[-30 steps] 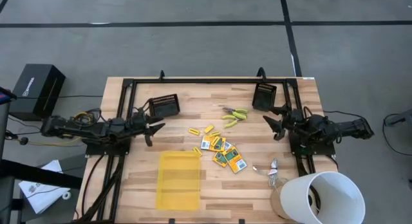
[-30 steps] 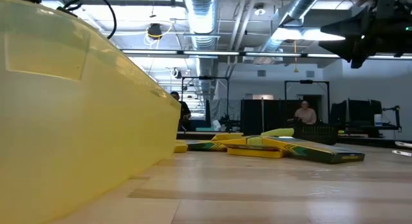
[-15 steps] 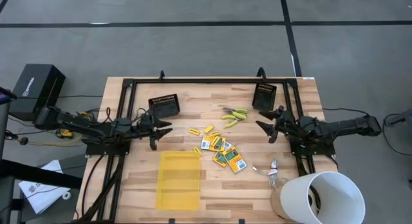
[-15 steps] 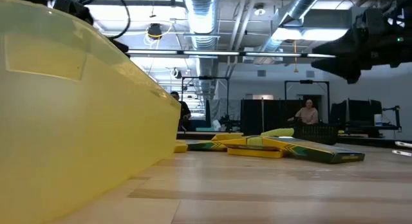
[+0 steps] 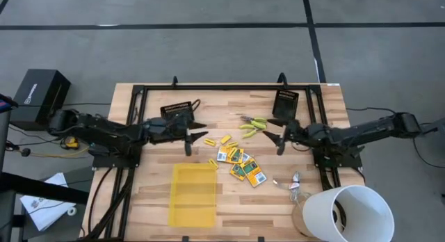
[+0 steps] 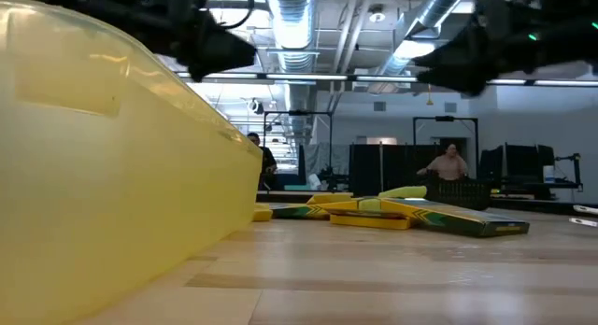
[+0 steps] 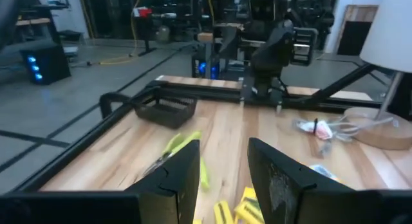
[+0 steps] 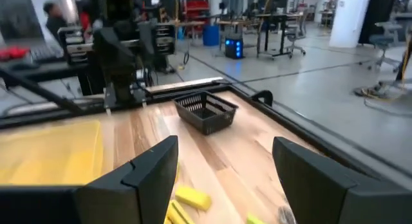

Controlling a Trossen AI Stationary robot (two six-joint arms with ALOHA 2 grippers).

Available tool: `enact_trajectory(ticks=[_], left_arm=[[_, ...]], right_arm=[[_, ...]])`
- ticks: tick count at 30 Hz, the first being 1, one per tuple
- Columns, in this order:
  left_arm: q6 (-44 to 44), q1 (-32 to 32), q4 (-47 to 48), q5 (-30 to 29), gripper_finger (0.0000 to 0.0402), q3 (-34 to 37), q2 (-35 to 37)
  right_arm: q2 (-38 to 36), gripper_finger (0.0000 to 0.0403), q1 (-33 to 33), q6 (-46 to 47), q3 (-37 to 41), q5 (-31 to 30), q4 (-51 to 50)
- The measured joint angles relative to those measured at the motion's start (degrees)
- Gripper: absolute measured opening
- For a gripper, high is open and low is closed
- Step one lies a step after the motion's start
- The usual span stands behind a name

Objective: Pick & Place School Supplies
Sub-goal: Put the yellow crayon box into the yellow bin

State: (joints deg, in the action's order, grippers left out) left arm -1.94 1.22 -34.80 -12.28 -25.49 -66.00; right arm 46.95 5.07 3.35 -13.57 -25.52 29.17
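Several flat printed boxes (image 5: 240,163) lie in a loose heap at the table's middle, also seen as the boxes (image 6: 420,216) in the low view. Short yellow sticks (image 5: 217,141) lie just left of them. Yellow-green handled tools (image 5: 254,124) lie flat on the wood farther back, also seen as the tools (image 7: 183,150) in the left wrist view. My left gripper (image 5: 195,136) (image 7: 224,150) hangs open above the table, left of the sticks. My right gripper (image 5: 273,136) (image 8: 225,153) hangs open, right of the tools. Neither has anything between its fingers.
A flat translucent yellow tray (image 5: 193,193) lies near the front edge. Black mesh baskets stand at the back left (image 5: 177,113) and back right (image 5: 286,103). Silvery clips with a cord (image 5: 295,185) and a large white cylinder (image 5: 348,213) are at the front right.
Both arms have stretched out from their bases toward the table's middle and the left gripper has risen a little. My left gripper has gone toward the right edge, up to the sticks; my right gripper has gone toward the left edge, up to the tools. No object has moved.
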Motion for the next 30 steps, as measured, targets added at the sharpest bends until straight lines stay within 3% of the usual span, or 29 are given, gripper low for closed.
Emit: enact_trajectory(ticks=[8, 13, 18, 24, 30], left_arm=[[-2.0, 0.3, 5.9, 0.5, 0.0127, -1.9, -1.9], [-6.9, -0.9, 14.2, 0.1, 0.0127, -1.9, -1.5], [-7.7, -3.2, 14.8, 0.2, 0.0127, -1.8, -1.5], [-7.8, -3.8, 16.9, 0.2, 0.0127, -1.8, -1.5], [-8.1, -3.8, 18.4, 0.2, 0.0127, -1.8, -1.5]], right_arm=[[17.4, 0.0244, -0.3, -4.6, -13.7, 0.6, -3.4], [27.2, 0.0244, -1.1, 6.4, -20.6, 6.5, -16.0], [35.7, 0.0244, -1.3, 14.8, -24.2, 12.5, -23.8], [40.3, 0.0244, -2.6, 21.0, -24.7, 17.8, -27.2], [40.2, 0.0244, -5.0, 23.7, -24.8, 20.0, -27.5]])
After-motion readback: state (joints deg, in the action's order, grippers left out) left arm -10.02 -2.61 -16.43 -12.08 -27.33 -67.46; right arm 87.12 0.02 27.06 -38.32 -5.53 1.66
